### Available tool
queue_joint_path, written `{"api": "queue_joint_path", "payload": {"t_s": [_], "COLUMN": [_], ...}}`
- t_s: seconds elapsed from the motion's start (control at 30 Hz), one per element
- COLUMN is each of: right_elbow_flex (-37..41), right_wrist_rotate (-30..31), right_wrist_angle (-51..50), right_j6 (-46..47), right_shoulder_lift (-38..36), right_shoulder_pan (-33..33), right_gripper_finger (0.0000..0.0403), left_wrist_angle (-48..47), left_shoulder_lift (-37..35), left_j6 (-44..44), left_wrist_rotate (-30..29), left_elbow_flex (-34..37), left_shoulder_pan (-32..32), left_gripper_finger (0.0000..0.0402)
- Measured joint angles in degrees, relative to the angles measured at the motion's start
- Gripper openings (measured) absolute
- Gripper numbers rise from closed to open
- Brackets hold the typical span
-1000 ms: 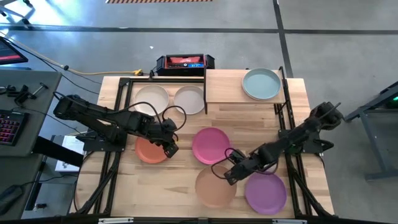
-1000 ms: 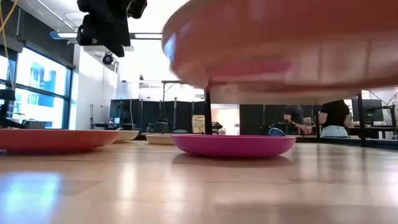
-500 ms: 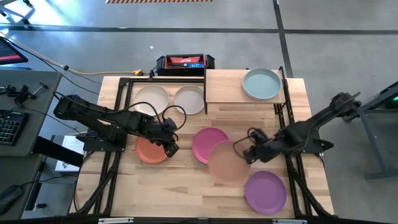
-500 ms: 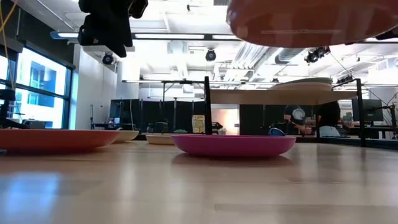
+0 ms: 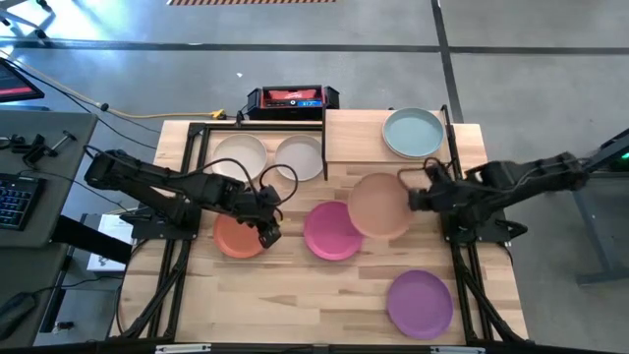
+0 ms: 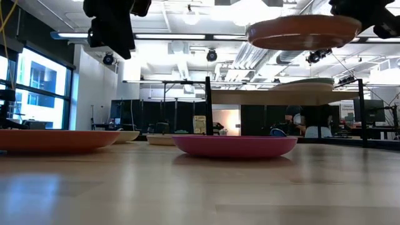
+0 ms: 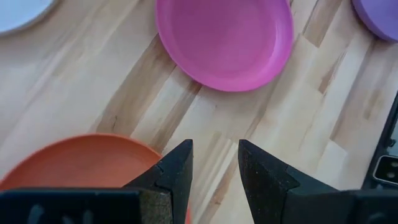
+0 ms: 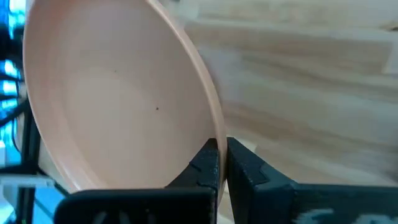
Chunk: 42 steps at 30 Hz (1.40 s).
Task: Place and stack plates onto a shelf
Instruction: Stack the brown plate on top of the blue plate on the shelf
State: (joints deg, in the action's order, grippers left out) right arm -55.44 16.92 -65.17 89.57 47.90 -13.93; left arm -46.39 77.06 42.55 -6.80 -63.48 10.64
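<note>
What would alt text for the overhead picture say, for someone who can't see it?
The right gripper holds a tan plate by its rim above the wooden table, near a shelf carrying a teal plate. The left gripper hovers open by an orange-red plate; magenta, purple and two pale plates lie around.

Bright, even overhead light fills the scene. In the low view, ceiling strip lamps [image 6: 187, 36] glare white and the near light-wood tabletop [image 6: 187, 194] is out of focus, carrying a pale sheen. The right wrist view is soft, with the wood grain smeared beyond the round tan plate [image 8: 118, 99].
</note>
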Motion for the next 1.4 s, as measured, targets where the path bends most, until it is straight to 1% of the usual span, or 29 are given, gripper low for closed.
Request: {"api": "queue_joint_path", "payload": {"t_s": [0.23,0.4,0.73,0.8,1.0,1.1,1.23,1.4], "right_elbow_flex": [0.0,0.0,0.0,0.0,0.0,0.0,0.0,0.0], "right_wrist_rotate": [2.45,4.69,10.23,10.24,9.86,9.77,9.09,6.72], "right_wrist_angle": [-5.13,-5.67,-5.23,-5.17,-4.84,-3.74,-1.07,1.04], "right_j6": [-0.03,-0.03,0.72,0.84,0.23,-1.16,-4.5,-10.67], "right_shoulder_lift": [-6.13,-9.56,-12.38,-12.38,-12.35,-12.33,-12.33,-12.31], "right_shoulder_pan": [8.75,15.02,25.98,28.24,34.01,36.29,39.02,42.76], "right_gripper_finger": [0.0,0.0,0.0,0.0,0.0,0.0,0.0,0.0], "left_wrist_angle": [0.0,0.0,-0.02,-0.02,-0.07,-0.07,-0.07,-0.06], "left_shoulder_lift": [-0.01,-0.02,-0.02,-0.02,0.0,-0.01,-0.01,-0.02], "left_j6": [-5.56,-9.94,-18.64,-19.91,-24.65,-27.99,-31.19,-30.44], "left_wrist_rotate": [-0.1,-0.07,0.01,-0.41,-6.82,-8.83,-9.33,-9.36], "left_elbow_flex": [0.0,0.0,0.0,0.0,0.0,0.0,0.0,0.0], "left_shoulder_pan": [-2.23,-3.81,-7.95,-9.19,-12.67,-14.17,-15.67,-16.32], "left_gripper_finger": [0.0117,0.0117,0.0117,0.0117,0.0117,0.0117,0.0117,0.0117]}}
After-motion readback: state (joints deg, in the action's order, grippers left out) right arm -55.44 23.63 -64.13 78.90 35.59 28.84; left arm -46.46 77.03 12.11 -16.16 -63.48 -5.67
